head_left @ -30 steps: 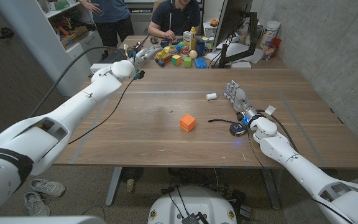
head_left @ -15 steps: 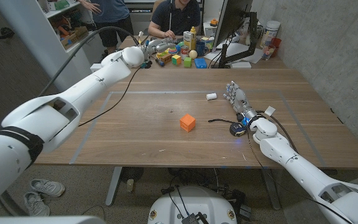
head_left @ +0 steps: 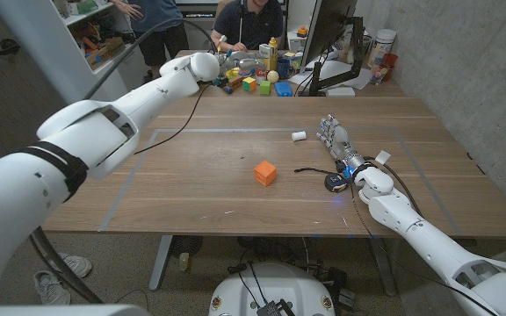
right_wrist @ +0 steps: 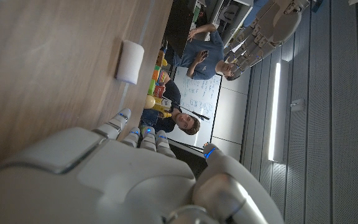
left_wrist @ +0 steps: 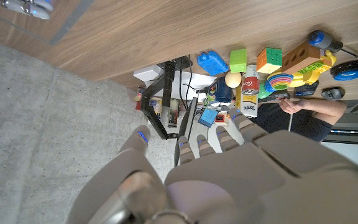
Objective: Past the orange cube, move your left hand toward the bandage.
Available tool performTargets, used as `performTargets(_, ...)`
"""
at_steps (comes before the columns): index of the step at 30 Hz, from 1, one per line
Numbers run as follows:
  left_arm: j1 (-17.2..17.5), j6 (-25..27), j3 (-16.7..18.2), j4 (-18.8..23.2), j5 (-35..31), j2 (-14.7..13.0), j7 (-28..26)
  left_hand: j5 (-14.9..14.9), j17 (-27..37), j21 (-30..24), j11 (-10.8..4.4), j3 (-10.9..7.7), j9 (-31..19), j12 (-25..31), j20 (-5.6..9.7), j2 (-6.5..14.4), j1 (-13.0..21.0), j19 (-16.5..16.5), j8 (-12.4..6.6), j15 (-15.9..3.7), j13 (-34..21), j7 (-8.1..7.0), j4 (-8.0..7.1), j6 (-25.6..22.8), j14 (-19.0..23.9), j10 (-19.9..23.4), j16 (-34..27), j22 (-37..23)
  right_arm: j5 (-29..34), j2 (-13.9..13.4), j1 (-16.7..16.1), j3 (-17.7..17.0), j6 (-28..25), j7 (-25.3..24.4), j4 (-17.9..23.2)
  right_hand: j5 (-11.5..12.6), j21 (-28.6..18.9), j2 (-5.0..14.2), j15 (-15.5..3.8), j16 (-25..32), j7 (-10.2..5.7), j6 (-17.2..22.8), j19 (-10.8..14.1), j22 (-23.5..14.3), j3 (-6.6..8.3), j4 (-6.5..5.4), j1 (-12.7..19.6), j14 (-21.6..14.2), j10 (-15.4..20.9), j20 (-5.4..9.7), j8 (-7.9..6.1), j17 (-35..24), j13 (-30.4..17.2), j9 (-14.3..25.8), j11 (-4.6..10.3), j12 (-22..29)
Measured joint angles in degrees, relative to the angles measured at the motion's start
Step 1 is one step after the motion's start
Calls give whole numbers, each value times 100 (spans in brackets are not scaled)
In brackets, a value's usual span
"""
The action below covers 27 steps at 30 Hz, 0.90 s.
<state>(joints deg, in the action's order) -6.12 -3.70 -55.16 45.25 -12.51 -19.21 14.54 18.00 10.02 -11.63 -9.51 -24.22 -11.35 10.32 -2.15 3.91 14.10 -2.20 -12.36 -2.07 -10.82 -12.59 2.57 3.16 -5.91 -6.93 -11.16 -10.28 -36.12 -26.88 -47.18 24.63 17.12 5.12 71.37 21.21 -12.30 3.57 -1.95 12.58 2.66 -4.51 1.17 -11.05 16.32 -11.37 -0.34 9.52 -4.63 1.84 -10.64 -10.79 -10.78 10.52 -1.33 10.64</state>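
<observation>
A: Nearest item on the wooden table (head_left: pixel 200 189)?

B: One right hand (head_left: pixel 335 139) on the right side, fingers apart and pointing away from the robot, grasping nothing. A small black round object (head_left: pixel 336 182) lies beside its wrist.

A: Cubes?

B: One orange cube (head_left: pixel 264 173), mid-table, alone, well apart from either hand.

A: The bandage?

B: One small white bandage roll (head_left: pixel 299 136), lying on its side beyond the cube and just left of the right hand's fingertips. The right wrist view has it too, apart from the fingers (right_wrist: pixel 125 118).

A: Left hand?

B: One left hand (left_wrist: pixel 229 140) at the end of its arm (head_left: pixel 130 110), raised at the far edge of the table, past the cube and well left of the bandage. In its wrist view the fingers are extended and spread, nothing between them.

A: Beyond that?

B: A clutter of toys (head_left: pixel 253 79) at the far edge: a Rubik's cube (left_wrist: pixel 270 60), one green block (left_wrist: pixel 238 60), one blue block (left_wrist: pixel 212 63), a stacking rainbow (left_wrist: pixel 280 81). One dark monitor (head_left: pixel 323 26) stands to their right. Two persons (head_left: pixel 249 22) behind the table, one seated, one standing.
</observation>
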Motion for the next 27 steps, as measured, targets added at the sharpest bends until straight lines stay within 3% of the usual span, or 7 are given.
performTargets(3, -85, -197, -77, -175, -76, 98, 52, 0, 0, 0, 0, 14, 0, 0, -20, -40, 40, 20, 0, 0, 0, 0, 47, 0, 0, 0, 0, 0, -2, -13, -13, -6, 0, 2, 12, 0, 0, 0, 0, 0, 0, 0, 0, 0, 0, 0, 0, 0, 0, 0, 0, 0, 0, 0, 0, 0)
performTargets(15, -725, -993, -718, -1642, -301, 932, 118, -65, 0, 21, -9, 77, 1, 30, -84, -269, 269, -45, 0, 22, 1, 0, 315, 45, 22, -7, -1, 0, -8, -31, -36, -9, 0, 6, 84, 0, 0, 0, 0, 0, 0, 0, 0, 0, 0, 0, 0, 0, 0, 0, 0, 0, 0, 0, 0, 0)
performTargets(21, -869, -917, -1006, -1975, -297, 1193, 74, -72, 0, 44, -30, 92, 1, 30, -148, -284, 345, -2, 0, 22, 1, 0, 377, 45, 22, 15, -1, 1, -10, -35, -53, -10, -5, 2, 112, 0, 0, 0, 0, 0, 0, 0, 0, 0, 0, 0, 0, 0, 0, 0, 0, 0, 0, 0, 0, 0)
performTargets(27, -975, -402, -1457, -2065, -174, 1409, -95, -108, -1, 44, -9, 96, 1, 30, -178, -319, 379, 29, 0, 13, 1, 0, 427, 44, -12, -7, -1, 1, -10, -39, -69, -10, -5, 0, 135, 0, 0, 0, 0, 0, 0, 0, 0, 0, 0, 0, 0, 0, 0, 0, 0, 0, 0, 0, 0, 0)
